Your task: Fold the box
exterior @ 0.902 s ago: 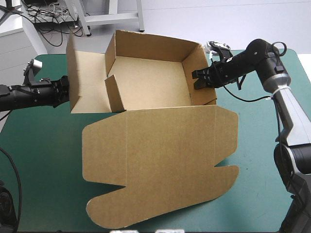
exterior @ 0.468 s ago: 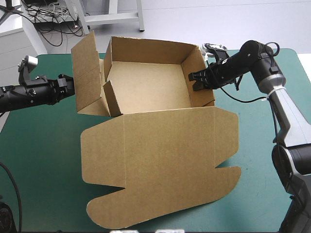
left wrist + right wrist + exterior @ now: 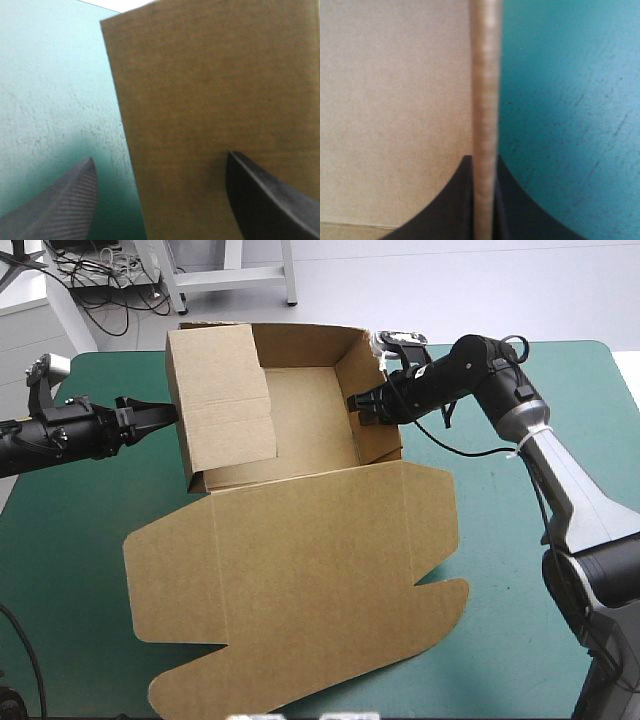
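So the brown box [image 3: 300, 440] sits mid-counter [image 3: 70, 570] on the teal-green cover, tray part toward 12 o'clock and its big lid [image 3: 300, 580] lying flat toward 6. The flap [image 3: 222, 390] on the tray's 9 o'clock side stands up and leans in over the tray floor. The left tool [image 3: 165, 412] comes in from 9 with its black fingers [image 3: 65, 200] spread wide, the flap's outer face right ahead of them, maybe touching, hard to say. The right tool [image 3: 360, 407] is pinched onto the tray's 3 o'clock wall, board sandwiched between its fingers.
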You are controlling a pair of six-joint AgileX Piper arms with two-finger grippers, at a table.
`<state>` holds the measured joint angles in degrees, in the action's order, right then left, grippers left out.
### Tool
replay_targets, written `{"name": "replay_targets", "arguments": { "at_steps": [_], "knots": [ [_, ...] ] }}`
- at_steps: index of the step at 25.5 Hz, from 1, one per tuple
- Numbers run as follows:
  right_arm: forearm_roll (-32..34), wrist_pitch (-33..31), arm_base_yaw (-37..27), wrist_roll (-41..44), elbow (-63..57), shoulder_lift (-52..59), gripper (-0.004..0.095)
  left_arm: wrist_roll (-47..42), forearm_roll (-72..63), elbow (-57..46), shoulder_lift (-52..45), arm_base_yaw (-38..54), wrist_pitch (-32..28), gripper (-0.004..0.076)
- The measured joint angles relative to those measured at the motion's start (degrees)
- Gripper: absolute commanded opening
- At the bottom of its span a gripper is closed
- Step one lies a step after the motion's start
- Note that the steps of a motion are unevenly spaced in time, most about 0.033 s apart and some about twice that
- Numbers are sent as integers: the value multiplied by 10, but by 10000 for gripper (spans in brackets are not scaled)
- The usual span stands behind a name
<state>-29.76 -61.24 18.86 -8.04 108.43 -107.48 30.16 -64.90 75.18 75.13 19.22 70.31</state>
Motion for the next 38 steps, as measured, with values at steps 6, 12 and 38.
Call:
{"name": "replay_targets", "arguments": {
  "at_steps": [6,12,38],
  "knots": [
    [56,19,19,35,0,-1,-18,-1,6,0,-20,0,2,509],
    [64,32,28,49,0,-5,-18,-4,12,0,-33,-1,4,509],
    [264,81,147,166,0,-19,-16,-189,339,0,8,-173,-92,436]
  ]
}}
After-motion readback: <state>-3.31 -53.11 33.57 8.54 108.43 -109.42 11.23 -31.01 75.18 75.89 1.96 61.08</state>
